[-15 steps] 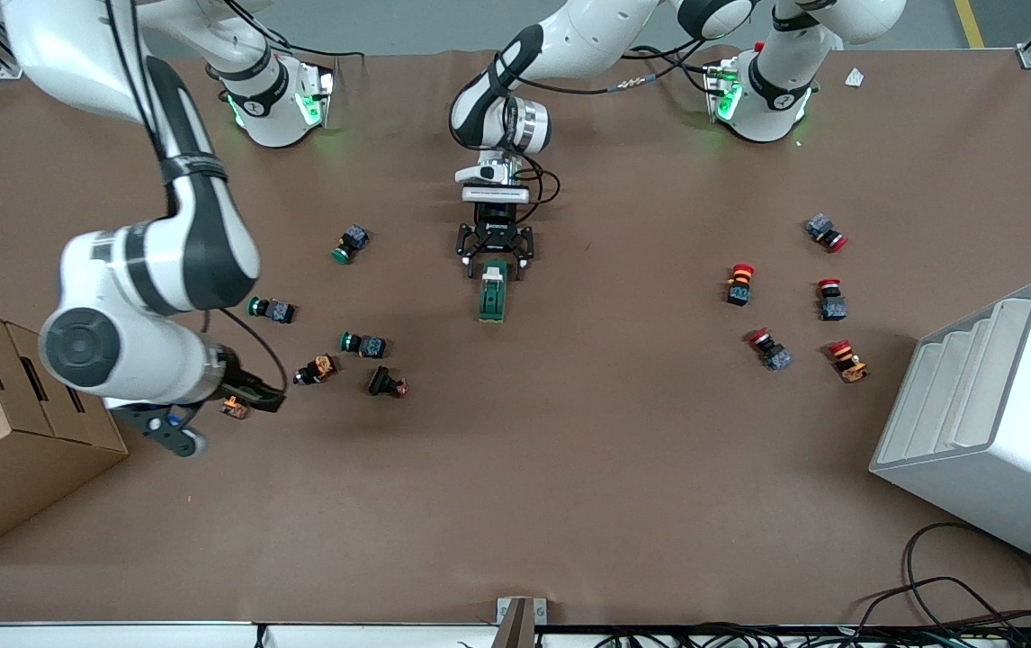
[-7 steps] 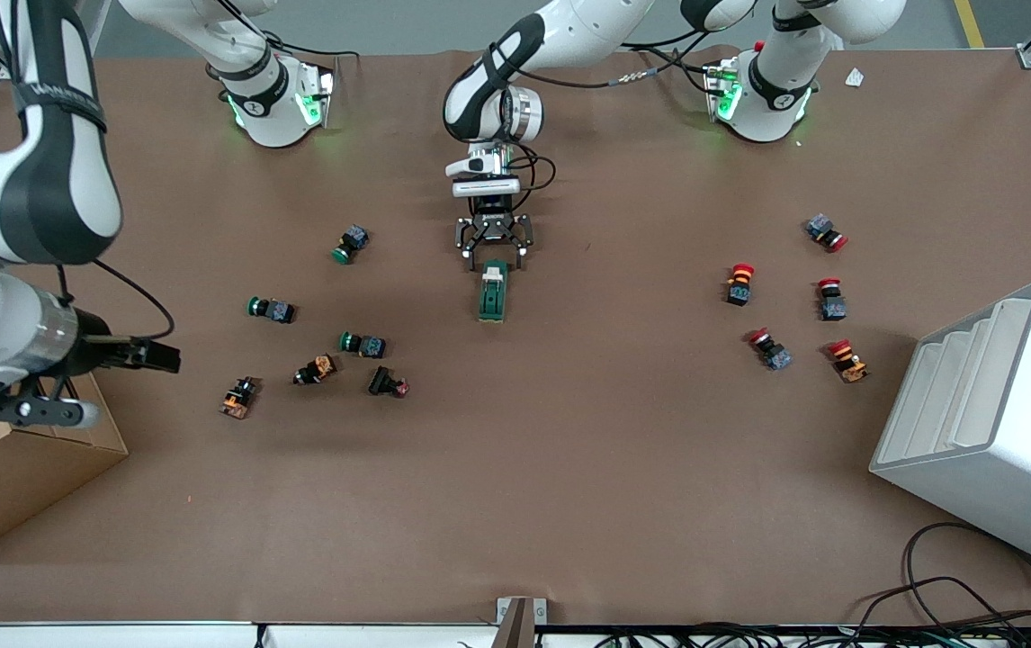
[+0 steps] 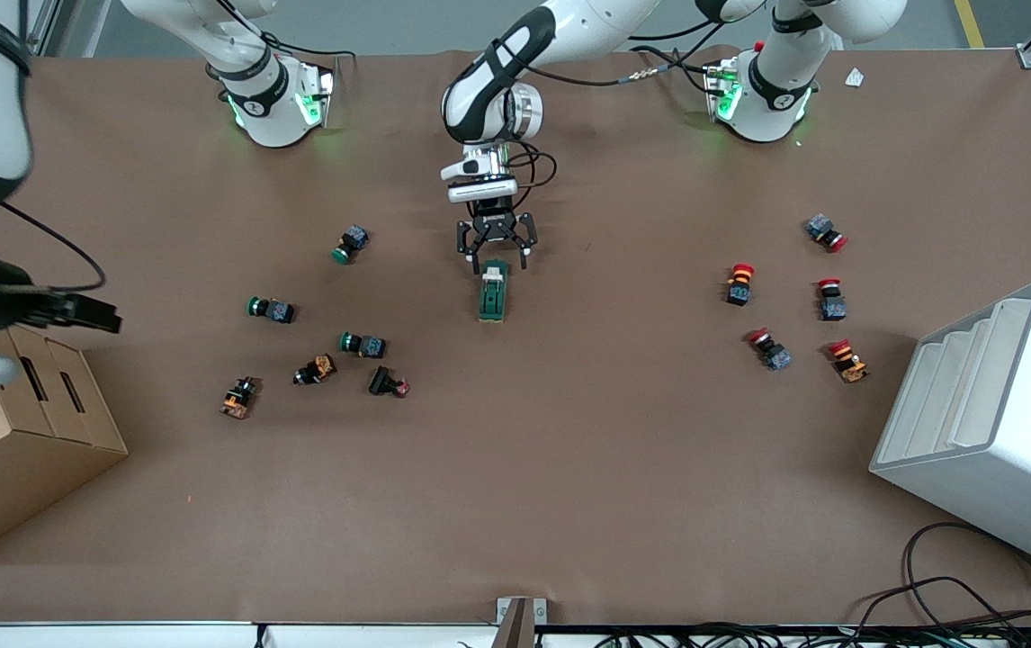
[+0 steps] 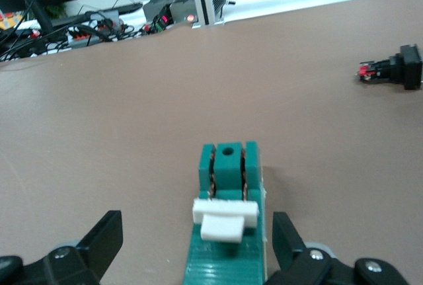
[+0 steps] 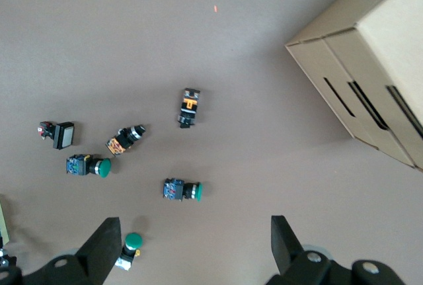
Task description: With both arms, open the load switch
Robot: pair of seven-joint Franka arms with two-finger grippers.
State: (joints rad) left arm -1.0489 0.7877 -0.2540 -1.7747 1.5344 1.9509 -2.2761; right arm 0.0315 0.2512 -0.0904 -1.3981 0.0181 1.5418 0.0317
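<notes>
Front view: right gripper (image 3: 88,312) withdrawn

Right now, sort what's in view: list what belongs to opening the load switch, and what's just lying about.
Belongs to the job:
load switch
left tool, open, at the switch's end
right tool, open, above the cardboard box

Lying about:
green push buttons
red push buttons
white bin

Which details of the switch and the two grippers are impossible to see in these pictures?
- Small dark green load switch with white lever: left wrist view, its near end cut off by the picture's edge.
- Right gripper: front view, black fingers overlap, their gap unreadable.
</notes>
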